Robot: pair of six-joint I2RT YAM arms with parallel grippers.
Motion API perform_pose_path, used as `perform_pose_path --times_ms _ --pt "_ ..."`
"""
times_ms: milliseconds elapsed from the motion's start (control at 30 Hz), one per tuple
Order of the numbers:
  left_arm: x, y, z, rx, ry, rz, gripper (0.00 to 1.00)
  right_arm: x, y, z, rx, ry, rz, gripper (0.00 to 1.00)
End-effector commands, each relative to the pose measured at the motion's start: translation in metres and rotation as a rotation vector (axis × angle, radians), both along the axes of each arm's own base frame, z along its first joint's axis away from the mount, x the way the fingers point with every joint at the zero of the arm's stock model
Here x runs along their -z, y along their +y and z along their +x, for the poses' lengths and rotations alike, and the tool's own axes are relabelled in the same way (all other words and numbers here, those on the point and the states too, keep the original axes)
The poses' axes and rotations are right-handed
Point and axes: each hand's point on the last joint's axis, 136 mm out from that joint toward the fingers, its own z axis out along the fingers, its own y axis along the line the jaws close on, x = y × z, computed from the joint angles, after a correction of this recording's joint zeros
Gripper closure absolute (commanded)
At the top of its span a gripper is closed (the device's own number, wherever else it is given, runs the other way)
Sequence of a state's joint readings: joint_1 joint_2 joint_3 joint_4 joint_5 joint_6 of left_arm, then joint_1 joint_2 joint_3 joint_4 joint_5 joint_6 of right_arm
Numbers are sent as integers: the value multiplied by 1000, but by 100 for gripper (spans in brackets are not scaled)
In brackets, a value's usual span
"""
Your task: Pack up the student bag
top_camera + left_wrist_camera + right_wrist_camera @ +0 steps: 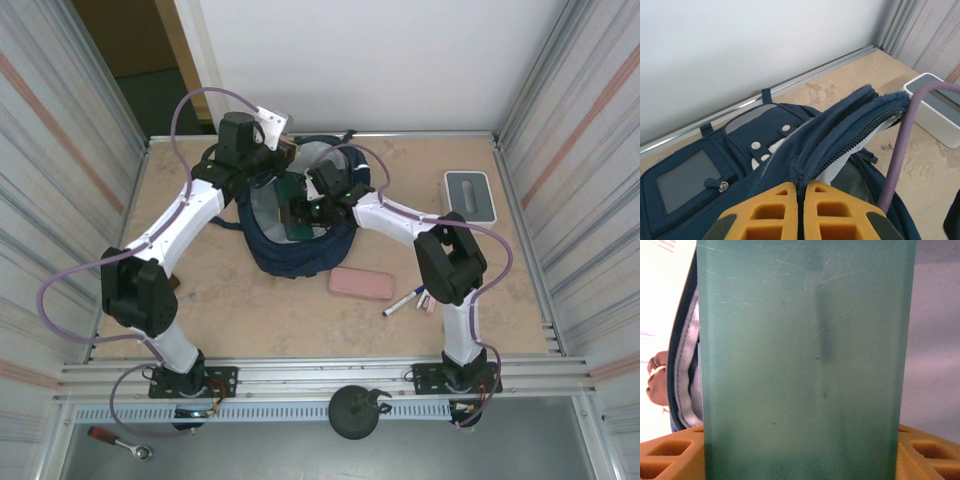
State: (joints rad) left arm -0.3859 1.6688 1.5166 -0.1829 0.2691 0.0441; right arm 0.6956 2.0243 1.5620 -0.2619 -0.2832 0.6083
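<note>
Green slab clamped in R hand at student bag opening; L hand pinched on its zip edge.

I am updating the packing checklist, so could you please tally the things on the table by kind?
Navy backpack: 1
Green flat item: 1
Pink case: 1
Pen: 1
Small pinkish thing beside the pen, too small to name: 1
White-grey box: 1
Brown thing by the left arm: 1
Total: 7

Beige table — navy student bag, pink case, marker, white-grey box
</note>
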Motion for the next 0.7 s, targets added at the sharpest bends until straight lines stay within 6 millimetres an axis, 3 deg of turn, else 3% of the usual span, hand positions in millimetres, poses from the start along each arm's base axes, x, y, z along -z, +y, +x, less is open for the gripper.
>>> perform_pose_path --times_ms 0,133,367,533,667 --pt "-48 -7 1 7 -92 -126 100 -11 7 33 123 -69 40 46" --pt "-48 -4 2 -1 -87 -133 100 -8 0 34 134 -81 15 29" --pt "-41 -3 2 -5 -83 -132 100 1 -18 -3 58 -80 -22 16" --pt "-34 -2 2 -6 -71 -125 100 12 -30 -28 33 -65 -66 14" --pt "-30 0 0 -10 -67 -114 100 23 -42 -44 34 -60 -105 18"
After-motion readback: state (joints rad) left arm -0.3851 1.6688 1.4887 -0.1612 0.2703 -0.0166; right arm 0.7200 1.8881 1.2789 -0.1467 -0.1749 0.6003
